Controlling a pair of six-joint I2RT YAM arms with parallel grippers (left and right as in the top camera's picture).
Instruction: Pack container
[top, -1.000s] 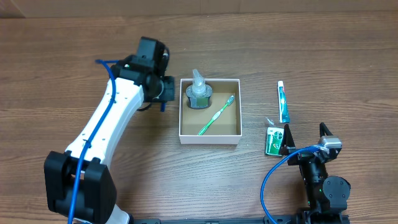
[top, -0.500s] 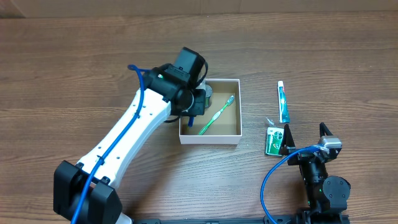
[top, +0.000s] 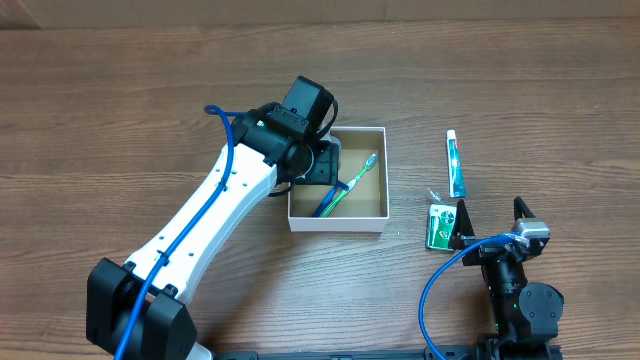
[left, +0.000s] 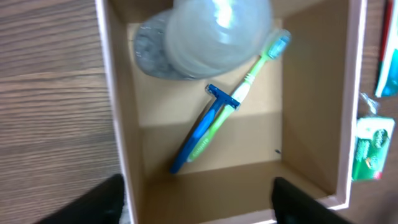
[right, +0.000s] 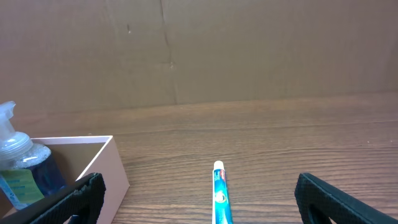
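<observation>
Wood table (top: 100, 100) holds container (top: 340, 224), partly hidden under left arm (top: 230, 190).

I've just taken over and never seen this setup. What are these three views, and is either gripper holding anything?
Two robot arms with two-finger grippers work at a wooden table. The wide view looks straight down; the other two come from a camera on each wrist, that arm's own fingers showing dark at the bottom corners. The left gripper hangs open over the container, holding nothing. Inside are a blue razor, a green toothbrush and a clear bottle. The right gripper sits open and empty near a toothpaste tube and a green packet, both on the table outside the container.
</observation>
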